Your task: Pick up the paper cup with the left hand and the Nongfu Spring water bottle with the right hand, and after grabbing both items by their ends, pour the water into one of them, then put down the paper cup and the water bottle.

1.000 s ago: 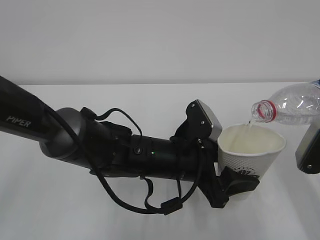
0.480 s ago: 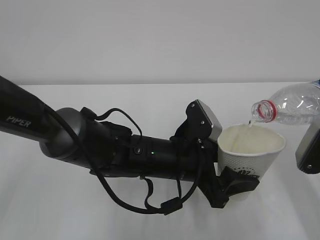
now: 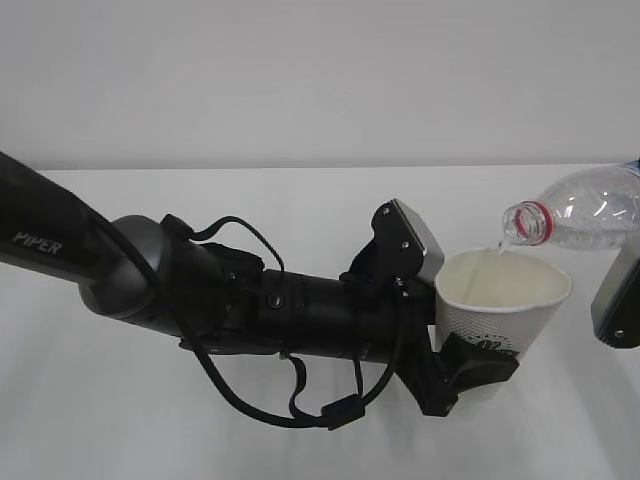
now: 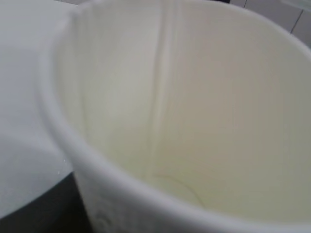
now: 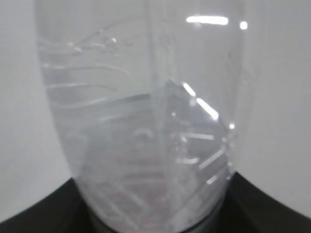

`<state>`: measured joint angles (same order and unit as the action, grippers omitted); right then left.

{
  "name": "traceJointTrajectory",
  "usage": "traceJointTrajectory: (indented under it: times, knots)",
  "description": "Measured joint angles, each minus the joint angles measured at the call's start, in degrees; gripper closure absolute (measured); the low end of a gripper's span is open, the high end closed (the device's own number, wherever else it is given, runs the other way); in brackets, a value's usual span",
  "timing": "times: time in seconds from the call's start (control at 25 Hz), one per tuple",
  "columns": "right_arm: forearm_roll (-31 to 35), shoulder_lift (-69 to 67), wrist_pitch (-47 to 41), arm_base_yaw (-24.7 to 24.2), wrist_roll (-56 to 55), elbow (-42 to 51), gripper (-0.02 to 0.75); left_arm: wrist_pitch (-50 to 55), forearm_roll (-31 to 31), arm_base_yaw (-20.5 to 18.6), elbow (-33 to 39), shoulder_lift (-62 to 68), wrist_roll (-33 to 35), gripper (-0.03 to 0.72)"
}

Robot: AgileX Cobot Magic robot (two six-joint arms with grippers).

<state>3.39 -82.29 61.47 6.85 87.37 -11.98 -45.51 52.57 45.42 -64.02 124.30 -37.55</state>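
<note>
Paper cup (image 3: 500, 305): white, textured wall, upright, mouth open | Nongfu Spring water bottle (image 3: 585, 210): clear, red neck ring, tipped, mouth just above cup rim | left hand (image 3: 465, 375): clamped around cup base | right hand (image 3: 617, 300): grips bottle's far end

White lettering "PIPER" stands on the black left arm (image 3: 45, 240); nothing else is legible.

White desk (image 3: 180, 430) meeting a plain pale grey wall (image 3: 300, 80) along a straight horizontal edge; lighting soft and even throughout.
</note>
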Motion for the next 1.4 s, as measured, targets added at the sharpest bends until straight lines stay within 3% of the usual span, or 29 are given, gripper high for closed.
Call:
traceJointTrajectory:
  times: [1.4]
  knots:
    - [0.0, 0.0, 0.1, 0.0, 1.0, 0.0, 0.319, 0.1, 0.0, 0.0, 0.0, 0.0, 0.0, 0.181]
